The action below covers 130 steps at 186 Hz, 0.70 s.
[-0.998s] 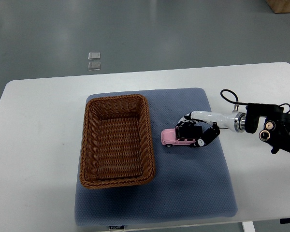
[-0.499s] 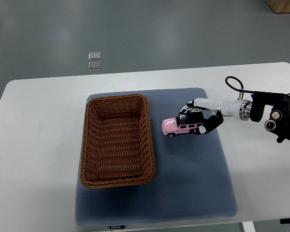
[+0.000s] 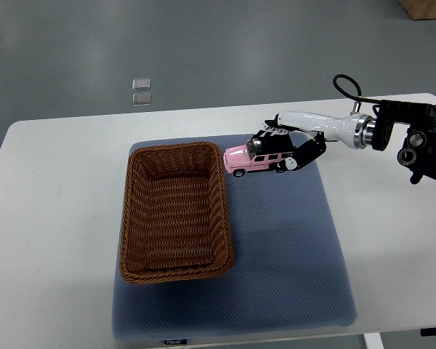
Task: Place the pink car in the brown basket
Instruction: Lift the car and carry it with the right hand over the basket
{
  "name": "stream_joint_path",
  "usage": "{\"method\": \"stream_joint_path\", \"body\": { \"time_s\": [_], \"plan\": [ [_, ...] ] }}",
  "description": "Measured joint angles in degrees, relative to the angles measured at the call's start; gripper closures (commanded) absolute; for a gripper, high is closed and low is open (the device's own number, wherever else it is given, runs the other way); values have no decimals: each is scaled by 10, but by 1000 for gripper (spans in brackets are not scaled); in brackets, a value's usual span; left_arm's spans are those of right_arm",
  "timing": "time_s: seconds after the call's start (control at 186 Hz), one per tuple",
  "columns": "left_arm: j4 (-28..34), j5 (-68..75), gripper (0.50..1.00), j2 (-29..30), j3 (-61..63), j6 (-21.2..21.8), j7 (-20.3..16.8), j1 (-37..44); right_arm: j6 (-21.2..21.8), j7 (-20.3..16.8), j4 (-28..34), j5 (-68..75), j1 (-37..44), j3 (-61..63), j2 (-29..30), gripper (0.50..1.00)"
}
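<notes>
Right hand (image 3: 289, 145), black-and-white fingers curled around small pink toy car (image 3: 253, 158); car protrudes leftward from the fingers. Rectangular brown wicker basket (image 3: 176, 209) lies just left of the fingertips, on blue-grey padded mat (image 3: 291, 247) over white table (image 3: 58, 218).

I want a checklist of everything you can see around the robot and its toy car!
Surface: white table with a blue-grey mat on it.
Job's things: pink car held beside the brown basket's right rim; nothing seen in the basket.
Clutter: nothing seen.
Robot hands: right robot hand shut on the car; left not in view.
Cables: black cable looping at the wrist.
Surroundings: grey floor, two small clear squares, cardboard box corner.
</notes>
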Motion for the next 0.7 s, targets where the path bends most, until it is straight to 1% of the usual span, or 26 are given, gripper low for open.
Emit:
{"method": "stream_joint_path", "body": {
  "time_s": [0.274,0.467,0.697],
  "plan": [
    [0,0,500,0,0,0,0,0,-9,1,-24,14,16,-18,89,1000],
    [-1,0,500,0,0,0,0,0,-30,3,-56,13,14,-29,149,1000],
    [-1,0,500,0,0,0,0,0,-56,3,-89,9,7,-46,199,1000]
  ]
}}
